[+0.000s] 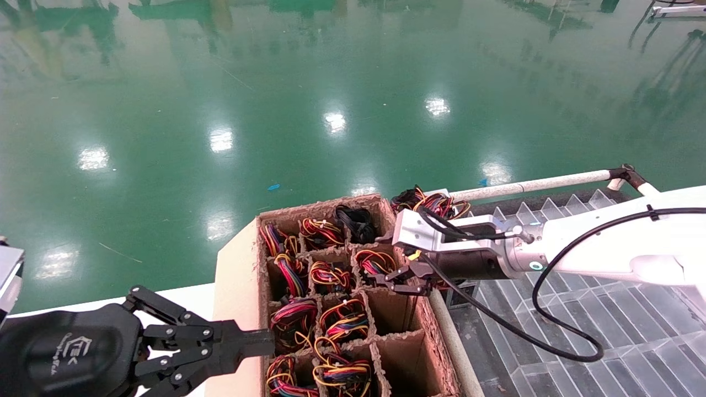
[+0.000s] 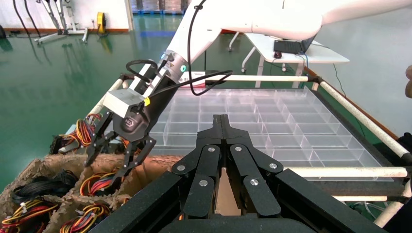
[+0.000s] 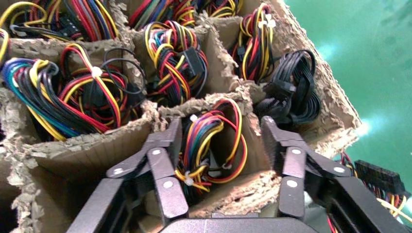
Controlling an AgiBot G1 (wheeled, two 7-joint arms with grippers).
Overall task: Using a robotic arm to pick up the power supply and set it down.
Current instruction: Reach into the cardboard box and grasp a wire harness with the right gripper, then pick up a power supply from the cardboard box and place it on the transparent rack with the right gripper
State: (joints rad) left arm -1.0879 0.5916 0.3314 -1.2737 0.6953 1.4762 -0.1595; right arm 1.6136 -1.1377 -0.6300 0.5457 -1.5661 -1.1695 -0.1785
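Note:
The robotic arm (image 1: 606,248), white with a silver wrist box, reaches in from the right over a cardboard box of divider cells. Its gripper (image 1: 405,278) is my right one and stands open. One finger is on each side of a tied bundle of red, yellow and black wires (image 3: 214,145) in a back-right cell (image 1: 375,262). That bundle is the power supply. From the left wrist view the right gripper (image 2: 109,160) hangs just above the cell walls. My left gripper (image 1: 270,339) is shut and empty at the box's near left side.
The cardboard box (image 1: 237,286) holds several more coloured wire bundles and an all-black one (image 1: 356,220). A clear compartment tray (image 1: 579,309) lies to its right behind a white rail (image 1: 529,184). Another bundle (image 1: 430,204) sits outside the box's back corner. Green floor lies beyond.

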